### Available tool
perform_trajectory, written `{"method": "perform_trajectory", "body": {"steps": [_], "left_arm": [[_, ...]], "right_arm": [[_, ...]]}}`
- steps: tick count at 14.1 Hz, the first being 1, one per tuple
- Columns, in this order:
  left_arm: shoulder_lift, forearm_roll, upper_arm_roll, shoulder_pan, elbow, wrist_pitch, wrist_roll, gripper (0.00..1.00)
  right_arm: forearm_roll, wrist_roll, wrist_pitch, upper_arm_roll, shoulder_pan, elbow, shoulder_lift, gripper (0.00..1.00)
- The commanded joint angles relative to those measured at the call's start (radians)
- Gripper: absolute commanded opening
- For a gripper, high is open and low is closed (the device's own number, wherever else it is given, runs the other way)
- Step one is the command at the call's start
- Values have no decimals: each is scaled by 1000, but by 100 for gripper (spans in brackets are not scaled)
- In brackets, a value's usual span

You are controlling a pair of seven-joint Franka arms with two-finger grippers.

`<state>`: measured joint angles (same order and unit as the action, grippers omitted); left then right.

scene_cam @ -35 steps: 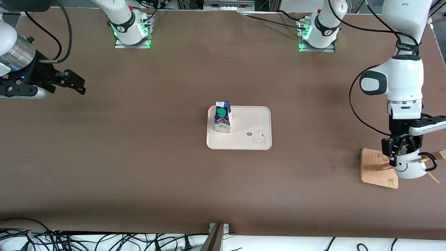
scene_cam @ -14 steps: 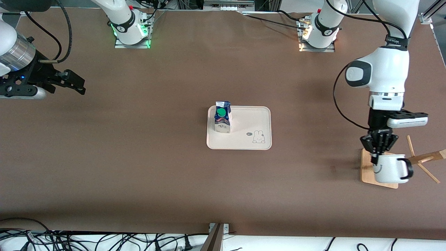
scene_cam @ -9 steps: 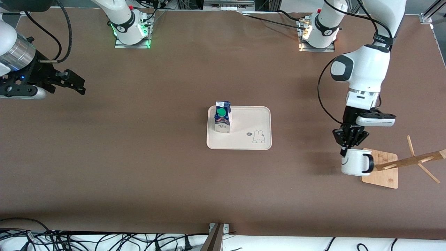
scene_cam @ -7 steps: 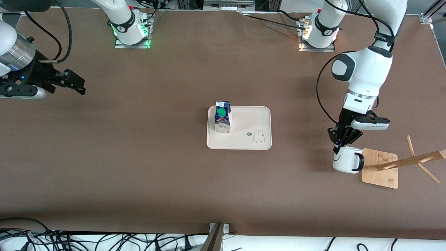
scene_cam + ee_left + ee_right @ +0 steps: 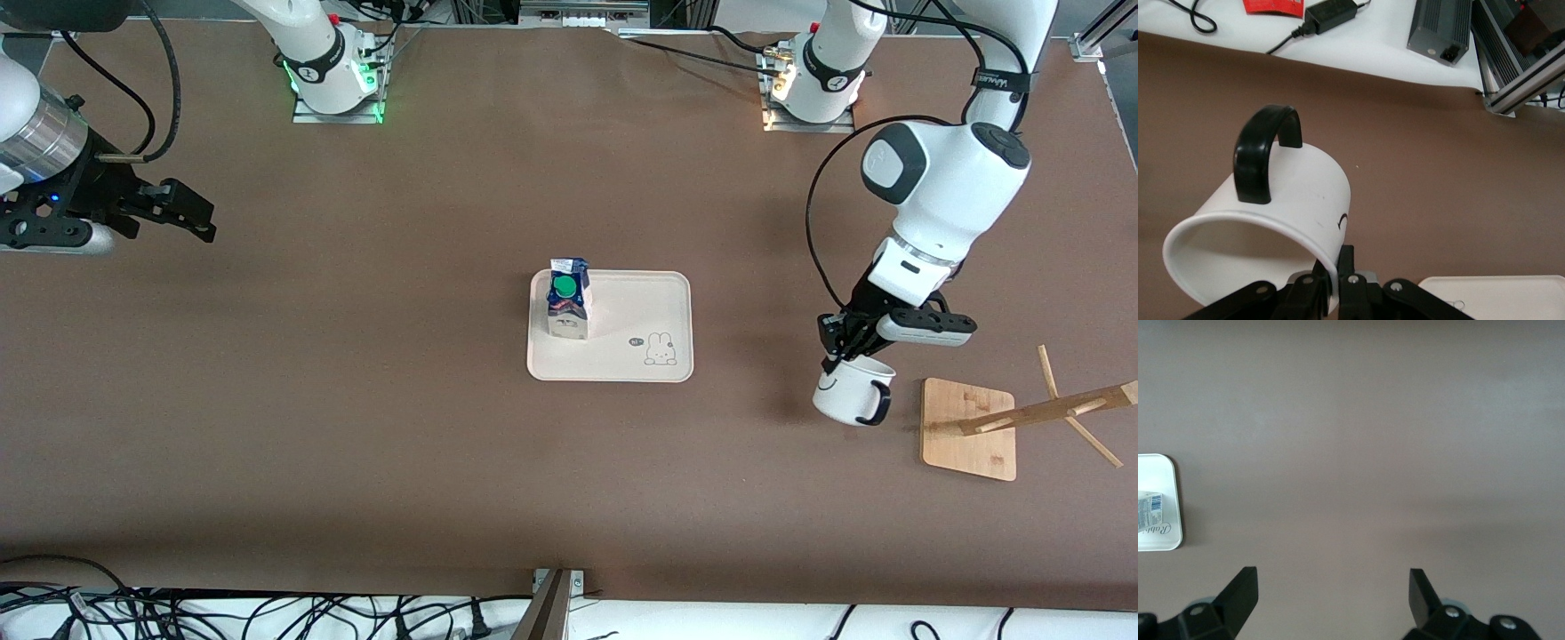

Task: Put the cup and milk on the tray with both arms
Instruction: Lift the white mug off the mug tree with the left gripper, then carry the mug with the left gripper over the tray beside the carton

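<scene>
The cup (image 5: 851,391), clamped in the left pincer (image 5: 834,357), has left the rack (image 5: 969,428); right pincer (image 5: 182,211) gapes over brown table (image 5: 356,427).

A white ceramic mug (image 5: 850,394) carries a black loop handle and black smile line. The gable-top carton (image 5: 568,308) is dark blue and white under a green cap. The cream tray (image 5: 640,311) bears an outlined bunny on the plain brown desk (image 5: 356,400).
</scene>
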<state>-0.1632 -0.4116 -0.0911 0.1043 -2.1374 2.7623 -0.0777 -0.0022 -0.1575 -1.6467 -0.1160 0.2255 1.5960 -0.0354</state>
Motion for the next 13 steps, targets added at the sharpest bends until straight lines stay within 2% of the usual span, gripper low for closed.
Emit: {"method": "perform_trajectory", "body": {"steps": [1, 3, 5, 6, 11, 13], "left_arm": [[-2, -10, 5, -5, 103, -245, 4, 0], [-25, 54, 13, -5, 210, -469, 6, 0], [-50, 176, 10, 11, 287, -605, 10, 0], [-64, 209, 2, 20, 304, -646, 31, 0], [-93, 214, -19, 110, 310, -762, 92, 0], [-122, 214, -32, 144, 352, -795, 93, 0]], "right_arm": [[-10, -1, 1, 2, -8, -10, -4, 100], [-10, -1, -1, 2, -8, -10, -4, 100], [-10, -1, -1, 2, -8, -10, -4, 100], [-10, -1, -1, 2, -8, -10, -4, 100], [-10, -1, -1, -1, -9, -10, -4, 100], [-10, -1, -1, -2, -9, -10, -4, 100]]}}
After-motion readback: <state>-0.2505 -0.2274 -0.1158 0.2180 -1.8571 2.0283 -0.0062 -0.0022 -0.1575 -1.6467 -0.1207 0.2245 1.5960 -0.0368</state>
